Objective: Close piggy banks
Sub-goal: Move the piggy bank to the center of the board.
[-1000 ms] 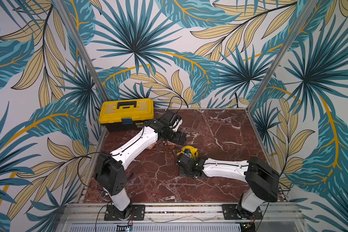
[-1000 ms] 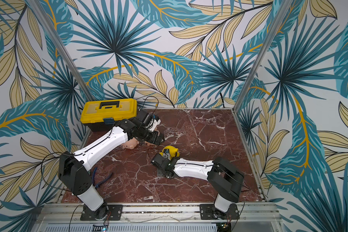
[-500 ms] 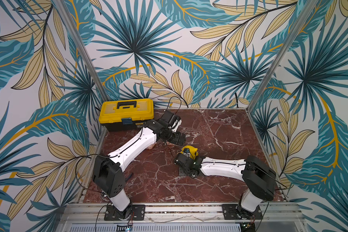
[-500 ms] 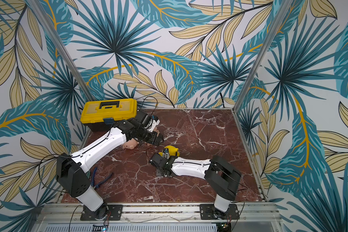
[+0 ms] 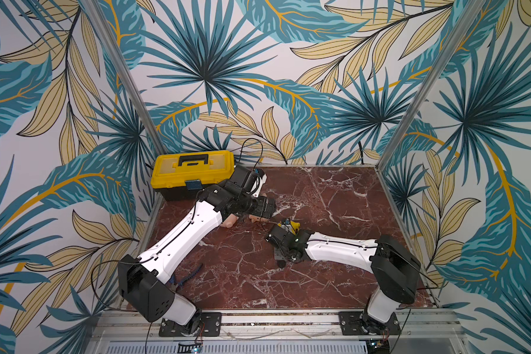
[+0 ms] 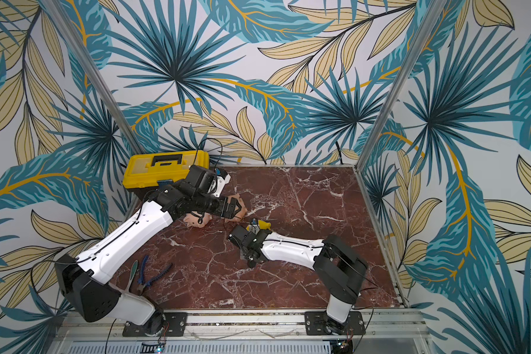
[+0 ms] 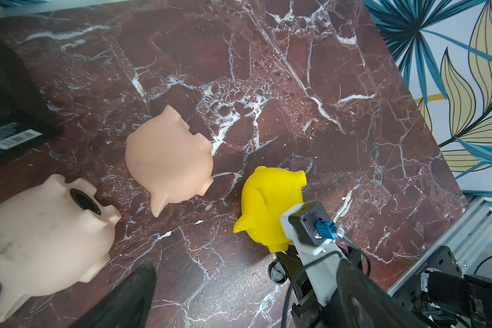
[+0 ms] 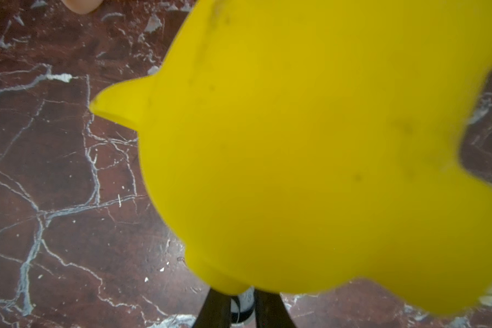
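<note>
- I have the bright yellow plastic piggy bank (image 7: 267,204) near the middle of the red-brown marble desk (image 5: 319,275). It lies on its side, with no coin slot showing. I cannot tell from here which way its snout or long axis points.
- My right gripper (image 8: 240,301) sits low against the yellow pig's flank. Its jaws are nearly together, pinching a small round black plug (image 8: 246,302).
- A peach rounded plastic piggy bank (image 7: 168,164) lies just beside the yellow one, toward the desk's left edge and also on its side.
- A paler peach piggy bank (image 7: 46,227) lies further toward the far-left corner. It is tipped over, so its belly shows a dark round opening among the feet.
- My left gripper (image 6: 236,210) hangs above the peach pig with jaws wide apart, holding nothing.
- A yellow-and-black plastic toolbox (image 5: 192,171) fills the far-left corner.
</note>
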Robot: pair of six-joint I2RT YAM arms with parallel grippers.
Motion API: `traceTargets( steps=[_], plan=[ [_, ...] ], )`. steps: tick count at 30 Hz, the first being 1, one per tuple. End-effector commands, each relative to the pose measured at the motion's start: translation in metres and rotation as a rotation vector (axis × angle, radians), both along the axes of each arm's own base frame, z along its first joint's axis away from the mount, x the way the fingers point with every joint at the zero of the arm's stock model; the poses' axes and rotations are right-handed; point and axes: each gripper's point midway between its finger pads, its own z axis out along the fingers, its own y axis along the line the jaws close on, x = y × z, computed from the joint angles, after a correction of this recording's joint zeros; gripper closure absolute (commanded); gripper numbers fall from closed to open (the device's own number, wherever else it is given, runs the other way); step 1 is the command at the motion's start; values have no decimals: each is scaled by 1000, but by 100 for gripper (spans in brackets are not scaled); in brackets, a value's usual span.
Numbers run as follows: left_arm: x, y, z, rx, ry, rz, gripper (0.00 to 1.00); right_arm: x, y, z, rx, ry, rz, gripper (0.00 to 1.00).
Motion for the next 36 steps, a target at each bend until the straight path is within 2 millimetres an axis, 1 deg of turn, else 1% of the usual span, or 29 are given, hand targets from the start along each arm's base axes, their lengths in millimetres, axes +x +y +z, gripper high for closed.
traceTargets(
  steps=[1,11,14,17,21,23,29,32,36],
  plan=[
    [-3,9,-5,11,2,29,0,11,-7,-4,-57,-8,4,82],
    [-6,15,-2,16,-14,41,1,35,-9,-13,-53,1,-21,82],
    [-6,15,-3,17,-13,40,0,42,-10,-12,-47,2,-27,82],
    [-6,16,-4,18,-10,41,0,45,-10,-6,-34,-5,-25,82],
    [-6,18,-6,24,-7,46,1,39,-6,4,10,13,-17,80],
    [-6,19,-7,25,-6,48,1,33,-3,8,45,30,-12,77],
    [-5,20,-12,29,7,50,1,11,2,23,90,39,11,72],
    [-4,20,-14,30,12,49,0,-2,5,25,106,54,23,72],
    [-4,19,-16,31,18,45,1,-16,8,21,109,64,35,72]
  ],
)
